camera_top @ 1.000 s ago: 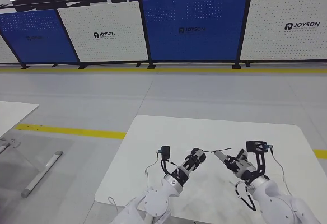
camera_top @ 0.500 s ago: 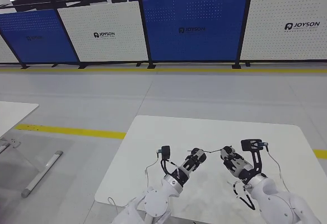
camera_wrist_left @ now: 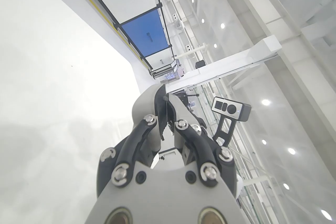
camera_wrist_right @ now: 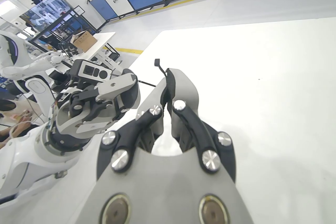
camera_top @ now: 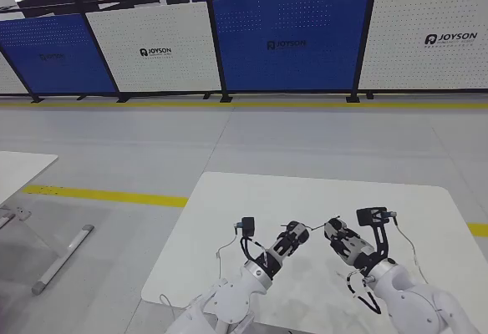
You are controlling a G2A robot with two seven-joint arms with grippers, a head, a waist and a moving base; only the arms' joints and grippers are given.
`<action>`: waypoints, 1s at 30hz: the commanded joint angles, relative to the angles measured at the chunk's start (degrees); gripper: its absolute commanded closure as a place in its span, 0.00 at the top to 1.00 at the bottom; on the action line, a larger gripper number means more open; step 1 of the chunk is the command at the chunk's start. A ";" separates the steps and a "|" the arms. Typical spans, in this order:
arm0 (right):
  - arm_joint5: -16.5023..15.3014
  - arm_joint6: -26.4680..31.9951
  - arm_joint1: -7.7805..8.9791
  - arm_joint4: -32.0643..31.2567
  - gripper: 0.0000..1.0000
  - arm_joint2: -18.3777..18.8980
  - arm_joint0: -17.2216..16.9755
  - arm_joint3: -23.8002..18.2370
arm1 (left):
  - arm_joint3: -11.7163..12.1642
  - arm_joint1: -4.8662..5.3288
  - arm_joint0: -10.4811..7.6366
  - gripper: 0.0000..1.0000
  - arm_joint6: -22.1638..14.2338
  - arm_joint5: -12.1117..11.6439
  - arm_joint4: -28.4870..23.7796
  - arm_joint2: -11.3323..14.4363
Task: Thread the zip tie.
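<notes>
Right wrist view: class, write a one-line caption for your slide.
Right gripper pinches the zip tie near its head; left gripper holds the tail.

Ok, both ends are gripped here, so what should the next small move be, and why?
Probably nudge the left tool so the thin tail lines up with the head sticking out of the right tool. Both tools are shut on the zip tie, close together above the table, and the tail seems to point beside the head, not into it.

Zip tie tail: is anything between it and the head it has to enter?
No obstacle visible. The tail end, held by the left gripper, and the head end, held by the right gripper, have only the tie's own strap between them above the table.
</notes>
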 commanded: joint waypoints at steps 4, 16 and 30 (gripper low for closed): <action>-0.44 0.40 -0.02 0.39 0.00 0.03 0.00 0.10 | -0.54 0.08 0.38 0.00 -1.52 -0.54 -0.51 -0.25; 0.11 1.15 -0.05 0.39 1.00 0.04 -0.05 0.67 | 0.56 -0.09 0.19 0.00 -0.61 0.76 -0.42 -0.56; 0.12 -0.07 0.42 -0.20 1.00 3.36 -3.02 0.84 | 0.96 -0.49 -0.16 0.00 0.89 1.68 -0.89 -0.41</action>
